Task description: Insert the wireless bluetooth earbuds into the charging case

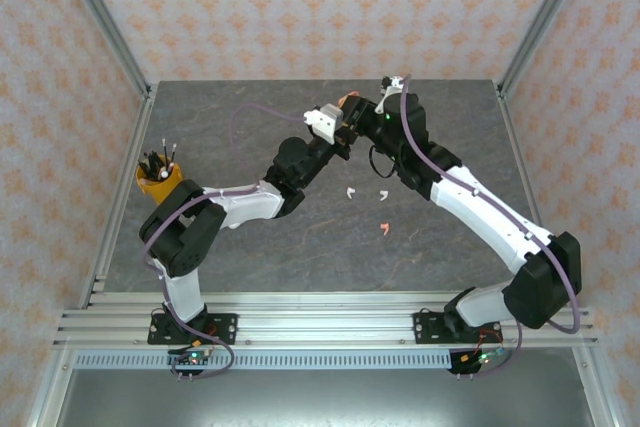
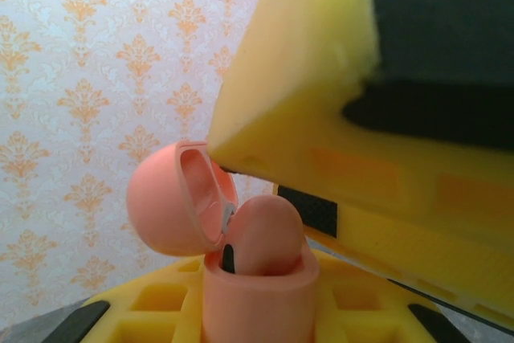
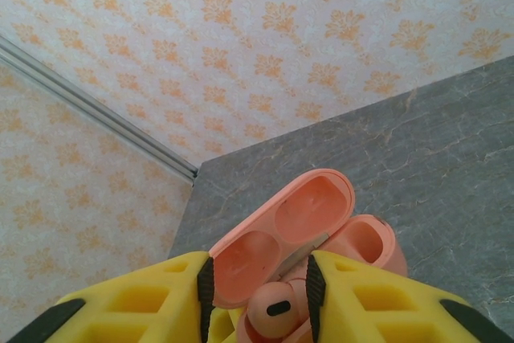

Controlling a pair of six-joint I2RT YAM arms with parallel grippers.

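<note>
Noted left gripper (image 2: 257,315) clamped on case (image 3: 371,248), lid (image 3: 293,222) open; cannot tell if right gripper (image 3: 259,283) grips earbud (image 3: 277,312) at case mouth. Seat earbud straight down before releasing.

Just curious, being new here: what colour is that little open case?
The charging case is salmon pink, lid and body alike; clearest in the left wrist view.

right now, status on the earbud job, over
Left gripper shut on open pink case. Right gripper around pink earbud at case mouth, grip unclear. Two white earbuds and loose pink earbud on table. Nothing blocking the case.
</note>
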